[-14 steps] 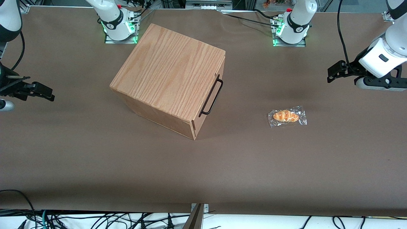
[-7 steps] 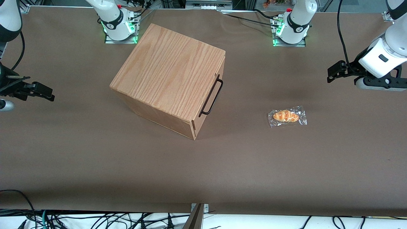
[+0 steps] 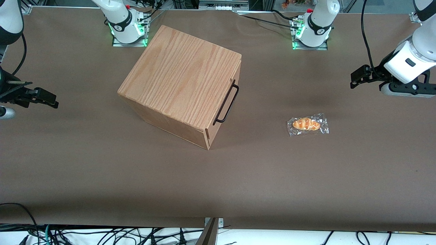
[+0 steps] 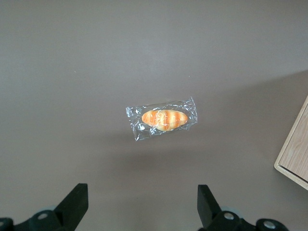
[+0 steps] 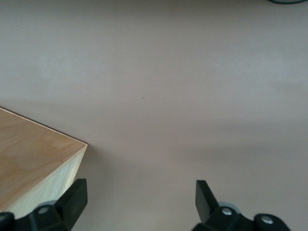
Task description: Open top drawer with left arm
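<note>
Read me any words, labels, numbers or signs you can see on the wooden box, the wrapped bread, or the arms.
No text can be read.
wooden box: plain grain, no label.
top drawer: front and black handle unmarked.
wrapped bread: clear wrapper, no print visible.
Arm bases: a small round mark, too small to read.
left arm's gripper: open, above the table near the bread, no markings.

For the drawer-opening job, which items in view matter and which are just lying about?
Part of the job:
- top drawer, shut, with its black wire handle
- left arm; its gripper hangs open above the table, toward the working arm's end, well clear of the handle

Just lying about:
- wrapped bread roll on the table, between the wooden box and the gripper
</note>
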Motion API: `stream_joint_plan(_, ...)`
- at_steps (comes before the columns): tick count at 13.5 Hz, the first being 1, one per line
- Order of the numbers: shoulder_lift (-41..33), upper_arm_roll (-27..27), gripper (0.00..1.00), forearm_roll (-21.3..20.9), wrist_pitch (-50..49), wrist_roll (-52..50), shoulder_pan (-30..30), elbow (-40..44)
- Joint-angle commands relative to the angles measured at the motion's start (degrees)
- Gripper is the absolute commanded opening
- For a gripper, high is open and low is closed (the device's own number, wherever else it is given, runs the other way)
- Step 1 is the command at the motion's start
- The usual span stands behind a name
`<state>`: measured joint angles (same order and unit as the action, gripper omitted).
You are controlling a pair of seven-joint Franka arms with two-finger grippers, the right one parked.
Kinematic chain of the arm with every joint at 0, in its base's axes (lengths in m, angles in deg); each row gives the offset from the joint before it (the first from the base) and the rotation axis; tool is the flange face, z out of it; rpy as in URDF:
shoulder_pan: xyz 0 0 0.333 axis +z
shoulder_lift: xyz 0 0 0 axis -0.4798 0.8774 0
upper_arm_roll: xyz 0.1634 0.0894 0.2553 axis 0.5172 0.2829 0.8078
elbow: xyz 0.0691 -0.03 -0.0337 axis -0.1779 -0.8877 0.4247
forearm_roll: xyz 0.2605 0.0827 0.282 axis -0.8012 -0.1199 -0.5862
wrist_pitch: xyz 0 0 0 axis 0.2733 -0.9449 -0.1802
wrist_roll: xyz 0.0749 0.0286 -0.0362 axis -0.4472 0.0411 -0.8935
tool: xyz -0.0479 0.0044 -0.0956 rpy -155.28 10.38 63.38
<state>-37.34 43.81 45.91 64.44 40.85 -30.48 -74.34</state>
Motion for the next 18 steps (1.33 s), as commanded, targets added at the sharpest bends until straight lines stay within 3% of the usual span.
stream_joint_plan(1, -1.0, -0.3, 1.0, -1.7, 0.5, 0.6, 0.1, -0.9)
stream_joint_plan(9, 1.1, -0.4, 1.0, 0.0, -1.6, 0.5, -1.6, 0.5)
stream_joint_plan(15, 12.7, -0.4, 1.0, 10.1, -3.0, 0.6, -9.5, 11.7)
stream_joint_plan(18, 22.0, -0.3, 1.0, 11.6, -0.9, -0.3, -16.2, 20.0)
